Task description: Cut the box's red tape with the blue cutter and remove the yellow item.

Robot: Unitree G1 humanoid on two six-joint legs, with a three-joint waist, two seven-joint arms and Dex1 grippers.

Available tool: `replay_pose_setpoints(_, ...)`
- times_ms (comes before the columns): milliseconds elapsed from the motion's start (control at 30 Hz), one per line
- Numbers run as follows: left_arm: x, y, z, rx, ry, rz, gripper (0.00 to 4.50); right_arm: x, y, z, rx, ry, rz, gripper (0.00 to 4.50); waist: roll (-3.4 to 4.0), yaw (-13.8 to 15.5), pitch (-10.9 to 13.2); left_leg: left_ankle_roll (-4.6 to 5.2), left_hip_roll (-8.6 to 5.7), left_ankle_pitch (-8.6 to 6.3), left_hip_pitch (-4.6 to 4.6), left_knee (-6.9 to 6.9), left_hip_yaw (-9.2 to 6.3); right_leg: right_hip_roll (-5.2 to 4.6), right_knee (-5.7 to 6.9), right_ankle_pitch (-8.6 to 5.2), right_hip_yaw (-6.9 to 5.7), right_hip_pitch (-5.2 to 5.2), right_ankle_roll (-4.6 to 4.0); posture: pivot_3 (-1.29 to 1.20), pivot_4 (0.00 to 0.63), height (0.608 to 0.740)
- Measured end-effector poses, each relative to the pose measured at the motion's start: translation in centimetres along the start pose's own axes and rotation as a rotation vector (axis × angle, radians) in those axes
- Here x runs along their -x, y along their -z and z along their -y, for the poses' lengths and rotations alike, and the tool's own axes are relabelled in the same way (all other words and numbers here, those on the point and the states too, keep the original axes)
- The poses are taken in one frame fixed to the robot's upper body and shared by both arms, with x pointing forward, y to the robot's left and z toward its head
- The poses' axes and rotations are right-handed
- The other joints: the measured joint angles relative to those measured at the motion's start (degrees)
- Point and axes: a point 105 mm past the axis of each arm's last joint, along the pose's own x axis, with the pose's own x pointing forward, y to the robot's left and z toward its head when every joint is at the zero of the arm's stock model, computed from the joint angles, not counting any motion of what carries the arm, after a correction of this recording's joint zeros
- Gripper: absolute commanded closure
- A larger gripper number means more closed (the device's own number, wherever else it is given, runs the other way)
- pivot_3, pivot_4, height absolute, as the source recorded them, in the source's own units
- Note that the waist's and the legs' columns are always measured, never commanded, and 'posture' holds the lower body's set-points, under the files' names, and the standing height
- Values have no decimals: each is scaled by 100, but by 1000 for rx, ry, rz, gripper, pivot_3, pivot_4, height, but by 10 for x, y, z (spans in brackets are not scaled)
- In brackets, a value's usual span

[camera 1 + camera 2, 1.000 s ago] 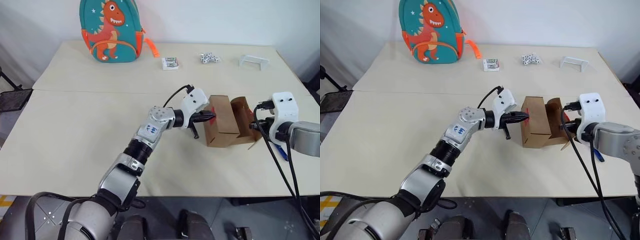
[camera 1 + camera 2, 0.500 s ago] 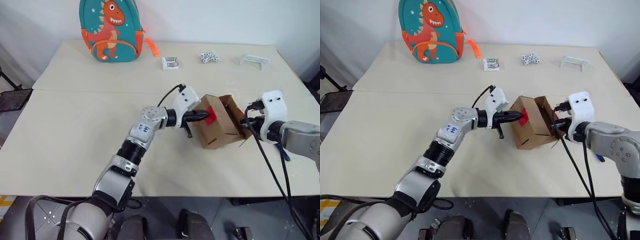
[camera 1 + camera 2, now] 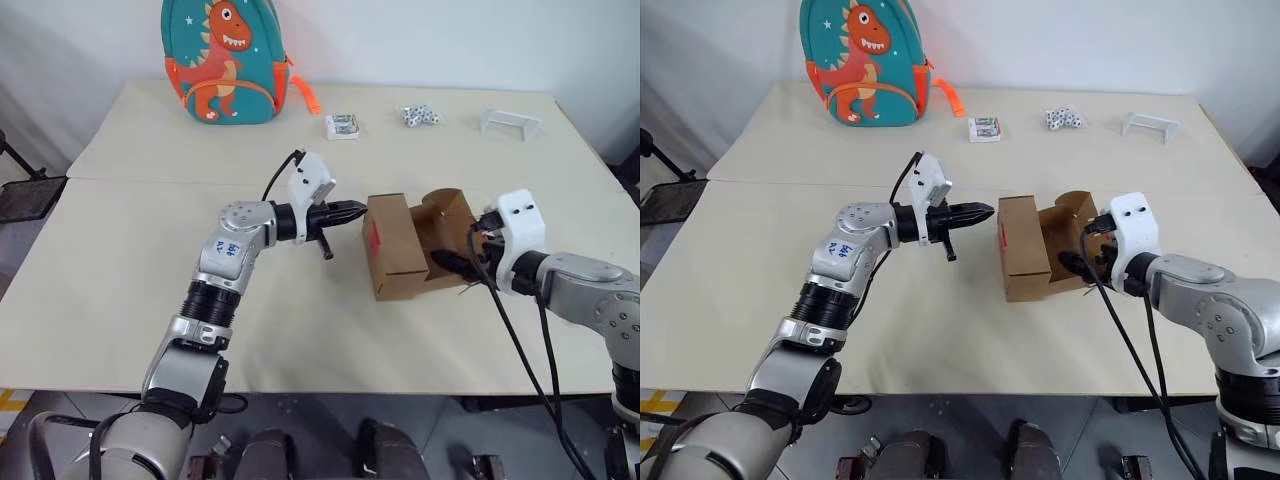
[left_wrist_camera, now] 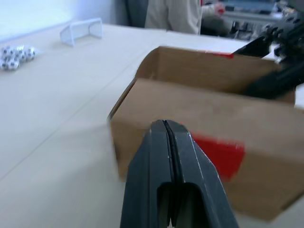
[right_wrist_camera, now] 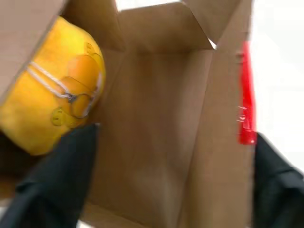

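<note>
The box (image 3: 398, 252) lies on its side on the counter (image 3: 150, 270), its open end turned toward the right gripper (image 3: 1072, 266), and the red tape (image 3: 374, 236) shows as a strip on the face that looks toward the left gripper (image 3: 350, 211). That left gripper hovers just beside the taped face, apart from it, fingers (image 4: 167, 156) clenched flat together on nothing. Over on the right, the wrist view gives the real story: the flaps stand open, the fingers (image 5: 61, 175) are spread wide at the mouth of the box, and the yellow item (image 5: 54, 90) sits tucked into one inner corner against the cardboard wall. So the step in hand looks like the right gripper taking hold of the open box wall, to steady it for the left gripper's reach inside for the yellow lump. To do it well, the spread fingers should go in along the floor of the box, angled toward that corner, with one finger slipping between the toy and the wall so the soft body is squeezed across its middle, not pinched at the edge. The box looks light and could skid away on the smooth counter, so the right gripper would do well to hold the open wall while the left reaches in. Watch the flap edges, which could snag a finger on the way in or out. I can't place the blue cutter.
</note>
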Motion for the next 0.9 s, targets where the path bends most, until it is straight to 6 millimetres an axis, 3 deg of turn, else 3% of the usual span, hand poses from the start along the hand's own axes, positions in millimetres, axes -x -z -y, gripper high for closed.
replay_pose_setpoints(133,-2,-12,3,-33,14,25,4500,0,-10,-10,14,-33,32,446,1,-19,0,-1,0,1,7,-4,2,0,5,0,1,0,0,0,150,740)
replay_pose_setpoints(333,-4,-7,3,-18,15,12,4500,-2,-10,-16,-13,-62,24,446,1,3,0,-2,0,1,5,-2,1,0,8,0,1,0,0,0,150,740)
replay_pose_setpoints(500,-18,-4,16,-16,62,3,4500,-3,-8,-21,-13,-70,15,446,1,2,0,-2,0,1,4,-4,0,0,8,0,0,-1,0,0,150,740)
replay_pose_setpoints(600,-26,0,24,-26,91,-20,4500,-4,-5,-22,-14,-70,-3,969,1,-11,-1,-2,0,1,6,-5,1,0,8,0,0,-1,0,0,150,740)
replay_pose_setpoints(733,-32,8,32,-49,107,-64,4500,-3,-5,-18,1,-35,-24,2322,1,-13,-1,-2,0,1,6,-4,4,0,8,0,2,-1,0,0,150,740)
replay_pose_setpoints(900,-25,11,27,-79,84,-92,4500,-1,-6,-6,43,45,-47,4046,4,-16,-2,-2,0,1,10,-3,3,0,12,0,3,0,0,0,150,740)
